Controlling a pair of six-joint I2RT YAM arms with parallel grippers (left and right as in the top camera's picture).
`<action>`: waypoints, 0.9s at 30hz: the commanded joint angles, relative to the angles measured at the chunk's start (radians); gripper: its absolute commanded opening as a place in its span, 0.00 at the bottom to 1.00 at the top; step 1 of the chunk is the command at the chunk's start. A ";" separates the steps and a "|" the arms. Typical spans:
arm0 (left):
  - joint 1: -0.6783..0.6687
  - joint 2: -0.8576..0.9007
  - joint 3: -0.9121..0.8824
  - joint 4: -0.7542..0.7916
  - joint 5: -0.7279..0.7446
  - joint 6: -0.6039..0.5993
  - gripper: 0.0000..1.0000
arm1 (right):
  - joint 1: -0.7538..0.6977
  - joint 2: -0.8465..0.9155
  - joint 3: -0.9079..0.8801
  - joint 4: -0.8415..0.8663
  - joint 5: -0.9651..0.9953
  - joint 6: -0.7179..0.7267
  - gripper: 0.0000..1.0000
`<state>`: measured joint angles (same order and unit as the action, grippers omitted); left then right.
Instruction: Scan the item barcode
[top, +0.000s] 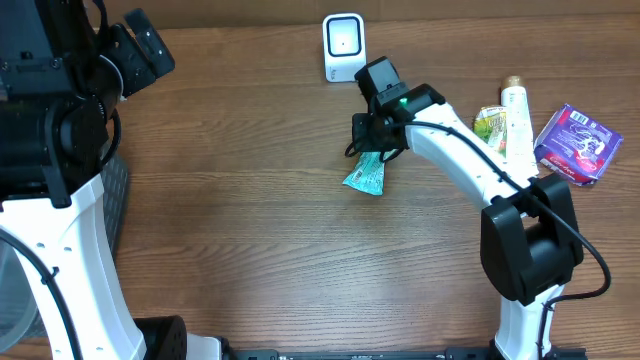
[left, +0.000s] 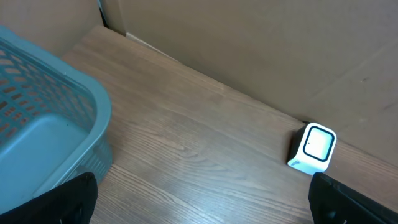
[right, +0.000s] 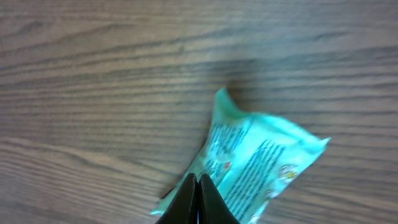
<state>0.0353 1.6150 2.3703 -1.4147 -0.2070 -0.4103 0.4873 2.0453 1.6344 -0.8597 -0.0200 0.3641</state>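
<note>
The item is a light-green printed packet (top: 365, 176) (right: 261, 158), just in front of the white barcode scanner (top: 343, 47) at the table's back edge. My right gripper (top: 377, 152) (right: 198, 178) is shut, its two black fingers pressed together above the packet near its left edge; the packet looks tilted, with one corner raised. My left gripper (left: 205, 205) is open far to the left, only its fingertips (left: 68, 200) showing at the bottom corners of the left wrist view, with nothing between them. The scanner (left: 313, 148) stands ahead of it against the wall.
A blue mesh basket (left: 43, 124) sits at the table's left end. At the right lie a white tube (top: 516, 120), a green-yellow pouch (top: 489, 122) and a purple packet (top: 578, 143). A cardboard wall (left: 249, 43) runs behind the table.
</note>
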 joint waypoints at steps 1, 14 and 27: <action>0.004 0.006 0.006 0.000 -0.010 0.022 1.00 | 0.008 0.035 -0.012 0.005 -0.032 0.033 0.04; 0.003 0.006 0.006 0.000 -0.010 0.022 1.00 | 0.016 0.085 -0.010 -0.031 -0.061 0.084 0.04; 0.003 0.006 0.006 0.000 -0.010 0.022 1.00 | -0.021 0.031 0.024 -0.089 -0.061 0.085 0.04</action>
<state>0.0353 1.6150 2.3703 -1.4151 -0.2070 -0.4103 0.4725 2.1162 1.6600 -0.9585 -0.0784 0.4412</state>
